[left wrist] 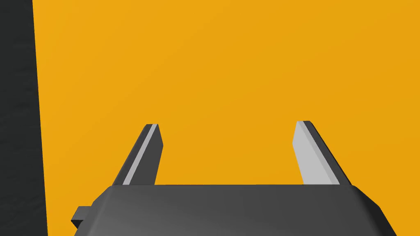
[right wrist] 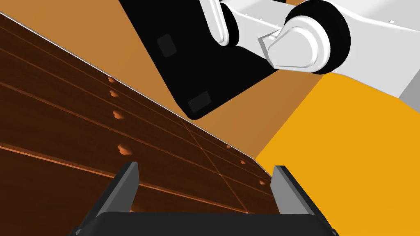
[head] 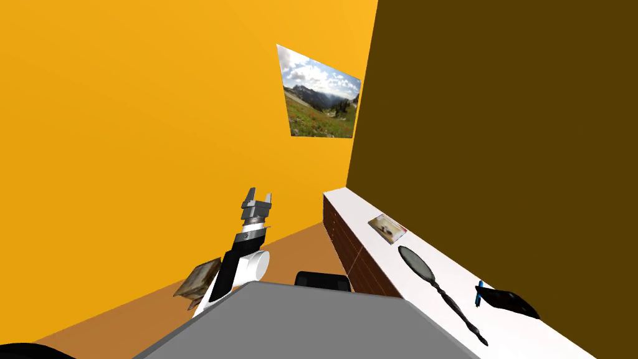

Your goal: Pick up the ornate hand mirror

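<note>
The hand mirror is dark, with an oval head and a long twisted handle. It lies flat on the white top of a long dresser against the brown wall, to my right. My left gripper is raised over the floor well left of the dresser, open and empty, and in its wrist view the left gripper faces the orange wall. In its own view my right gripper is open and empty, pointing at the dresser's dark wooden drawer fronts, below the top.
A small photo card lies on the dresser top beyond the mirror. A black object with a blue part lies nearer, beside the handle by the wall. A brownish item sits on the orange-brown floor at my left.
</note>
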Controlling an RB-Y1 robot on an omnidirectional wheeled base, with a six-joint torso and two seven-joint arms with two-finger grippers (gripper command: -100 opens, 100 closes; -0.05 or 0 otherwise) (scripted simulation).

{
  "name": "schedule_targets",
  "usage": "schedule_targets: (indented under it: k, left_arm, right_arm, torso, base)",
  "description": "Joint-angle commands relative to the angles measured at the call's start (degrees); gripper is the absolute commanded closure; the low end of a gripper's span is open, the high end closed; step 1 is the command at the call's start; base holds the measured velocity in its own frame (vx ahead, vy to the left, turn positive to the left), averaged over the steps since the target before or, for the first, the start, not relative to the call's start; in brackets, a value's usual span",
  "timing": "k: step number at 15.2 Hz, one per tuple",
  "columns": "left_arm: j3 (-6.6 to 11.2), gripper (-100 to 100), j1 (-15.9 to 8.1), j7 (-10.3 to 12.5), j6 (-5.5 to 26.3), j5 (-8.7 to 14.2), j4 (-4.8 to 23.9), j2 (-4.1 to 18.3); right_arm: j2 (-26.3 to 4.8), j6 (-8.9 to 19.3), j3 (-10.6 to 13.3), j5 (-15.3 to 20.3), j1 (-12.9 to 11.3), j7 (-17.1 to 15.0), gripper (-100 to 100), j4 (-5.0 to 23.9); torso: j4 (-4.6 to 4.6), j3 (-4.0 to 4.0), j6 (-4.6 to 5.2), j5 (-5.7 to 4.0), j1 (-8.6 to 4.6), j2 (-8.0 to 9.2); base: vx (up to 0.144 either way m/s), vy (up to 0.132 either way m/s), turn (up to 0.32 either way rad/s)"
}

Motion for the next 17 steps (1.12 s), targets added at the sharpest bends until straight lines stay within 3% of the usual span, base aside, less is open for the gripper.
schedule_targets:
  k: [1,3,6,10,15,16,17]
  left_arm:
    - [0.0,0,0.0,0.0,0.0,0.0,0.0,0.0]
    - [0.0,0,0.0,0.0,0.0,0.0,0.0,0.0]
    - [0.01,0,0.0,0.0,0.0,0.0,0.0,0.0]
    - [0.01,0,0.0,0.0,0.0,0.0,0.0,0.0]
    - [0.02,0,0.0,0.0,0.0,0.0,0.0,0.0]
    - [0.02,0,0.0,0.0,0.0,0.0,0.0,0.0]
    - [0.02,0,0.0,0.0,0.0,0.0,0.0,0.0]
  right_arm:
    - [-1.6,0.9,0.5,-0.7,1.0,0.9,-100,0.8]
    - [-4.6,2.0,2.5,-2.0,0.8,1.4,-100,3.9]
    - [-5.9,2.5,3.4,-2.6,0.5,1.5,-100,5.5]
    - [-8.8,4.3,5.4,-4.6,-1.8,2.1,-100,10.5]
    - [-9.4,5.5,6.1,-6.0,-4.9,2.4,-100,13.5]
    - [-8.9,5.2,5.7,-5.8,-3.8,2.8,-100,13.2]
    - [-7.1,5.7,5.5,-5.0,-4.5,2.7,-100,14.5]
  torso:
    - [0.0,0.0,0.0,0.0,0.0,0.0]
    - [0.0,0.01,0.02,0.01,-0.03,0.03]
    - [-0.01,-0.03,-0.01,-0.01,-0.11,-0.05]
    - [-0.02,-0.08,-0.04,-0.06,-0.32,-0.14]
    - [-0.06,-0.17,0.01,-0.11,-0.41,-0.31]
    - [-0.05,-0.17,0.04,-0.09,-0.3,-0.3]
    - [-0.04,-0.12,0.1,-0.06,-0.14,-0.21]
  base:
    - [0.052,-0.01,0.361]
    - [0.059,-0.024,0.413]
    - [0.067,-0.041,0.349]
    - [0.081,-0.088,0.464]
    - [0.103,-0.122,0.354]
    - [0.058,-0.049,0.091]
    - [0.015,-0.029,0.031]
